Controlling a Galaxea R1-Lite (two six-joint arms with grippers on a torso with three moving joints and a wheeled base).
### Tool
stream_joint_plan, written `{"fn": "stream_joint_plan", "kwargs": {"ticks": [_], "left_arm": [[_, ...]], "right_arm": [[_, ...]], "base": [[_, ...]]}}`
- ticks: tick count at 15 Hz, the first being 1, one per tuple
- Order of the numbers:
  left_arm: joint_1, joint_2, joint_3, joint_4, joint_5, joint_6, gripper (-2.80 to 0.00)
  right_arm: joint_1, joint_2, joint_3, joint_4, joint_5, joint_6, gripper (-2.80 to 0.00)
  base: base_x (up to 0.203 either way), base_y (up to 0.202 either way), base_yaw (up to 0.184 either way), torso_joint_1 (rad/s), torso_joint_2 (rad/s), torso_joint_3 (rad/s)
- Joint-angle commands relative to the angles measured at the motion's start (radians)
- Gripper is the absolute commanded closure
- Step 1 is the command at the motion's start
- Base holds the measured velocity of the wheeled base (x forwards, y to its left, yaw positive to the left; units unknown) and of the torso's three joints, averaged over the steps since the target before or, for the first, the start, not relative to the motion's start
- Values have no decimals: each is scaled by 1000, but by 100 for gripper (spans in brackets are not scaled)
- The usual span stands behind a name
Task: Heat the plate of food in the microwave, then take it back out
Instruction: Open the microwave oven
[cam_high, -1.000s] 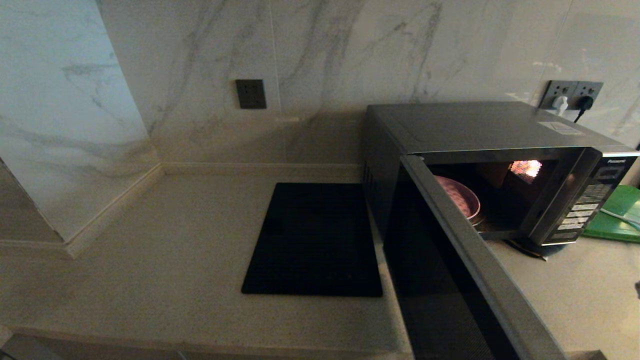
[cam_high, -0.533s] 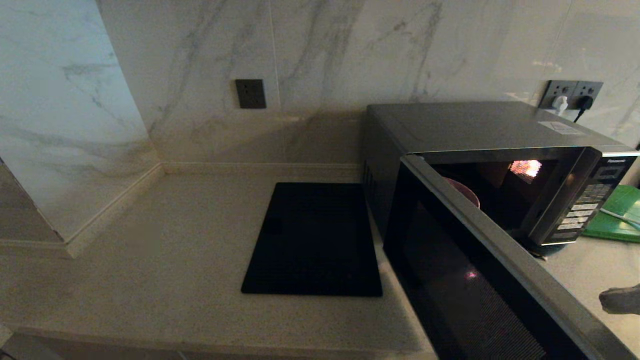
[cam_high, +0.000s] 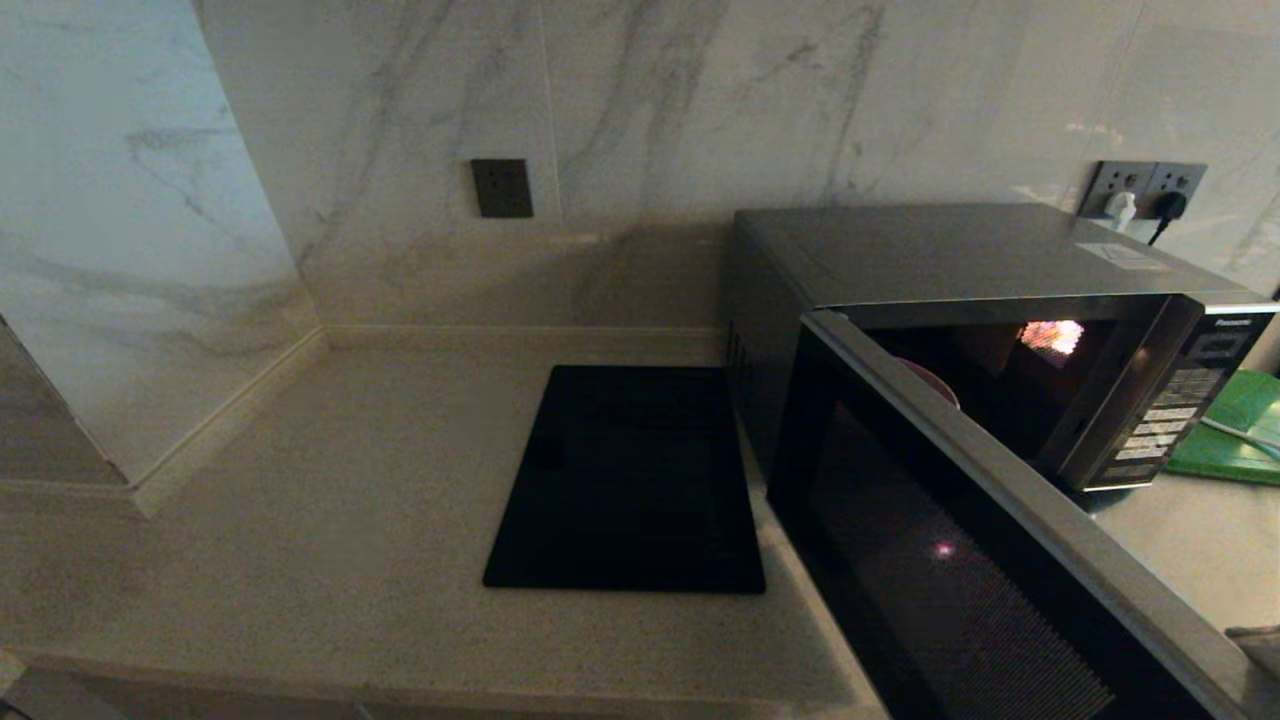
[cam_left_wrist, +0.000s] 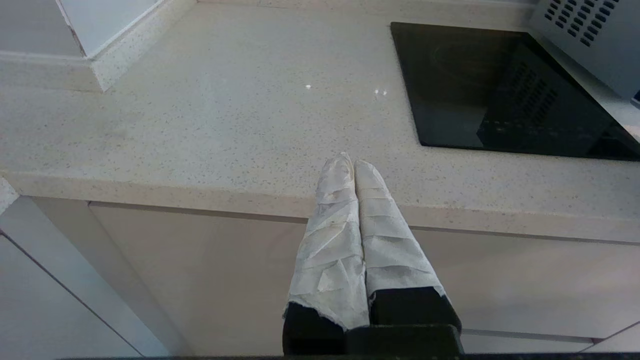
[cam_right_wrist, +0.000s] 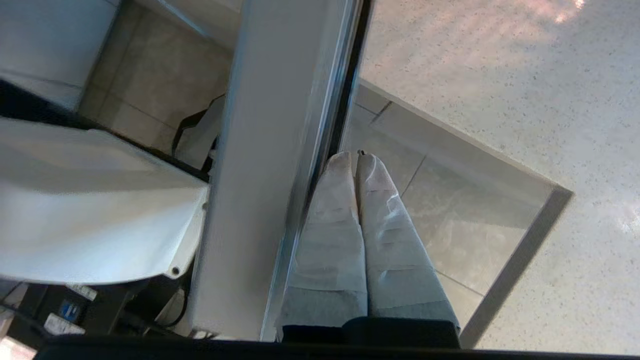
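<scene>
White-wrapped jaws of the right gripper (cam_right_wrist: 354, 159) are clenched empty against the open door's edge (cam_right_wrist: 280, 150) of the microwave (cam_high: 1000, 300). Inside sits the plate of food (cam_high: 930, 380). Left gripper (cam_left_wrist: 354, 167), clenched, hangs by the surface (cam_left_wrist: 200, 115).

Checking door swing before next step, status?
Right end effector shut, against microwave door edge. Left end effector shut, parked at counter edge. Plate of food inside, door half-open.

The microwave (cam_high: 1010, 330) door (cam_high: 960, 560) has swung further toward shut, hiding more of the plate of food (cam_high: 930, 380)
</scene>
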Motion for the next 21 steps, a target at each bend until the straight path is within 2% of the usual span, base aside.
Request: {"fn": "stream_joint_plan", "kwargs": {"ticks": [1,4,6,11,13,15,17,19,21], "left_arm": [[0,2,0,0,1,-1,0],[0,0,0,0,1,-1,0],[0,1,0,0,1,-1,0],[0,1,0,0,1,-1,0],[0,0,0,0,1,-1,0],[0,1,0,0,1,-1,0],[0,0,0,0,1,-1,0],[0,1,0,0,1,-1,0],[0,2,0,0,1,-1,0]], "right_arm": [[16,-13,0,5,33,1,0],[24,-32,19,6,170,-3,0],[31,-37,21,6,221,-8,0],[31,-47,28,6,235,-6,0],[24,-57,43,7,216,-3,0],[-45,-65,58,12,126,-2,0],[-186,-53,53,10,34,41,0],[-322,-8,25,7,-11,178,0],[-387,89,6,-19,-27,338,0]], "base": [[0,0,0,0,0,0],[0,0,0,0,0,0],[0,0,0,0,0,0],[0,0,0,0,0,0],[0,0,0,0,0,0],[0,0,0,0,0,0],[0,0,0,0,0,0],[0,0,0,0,0,0],[0,0,0,0,0,0]]}}
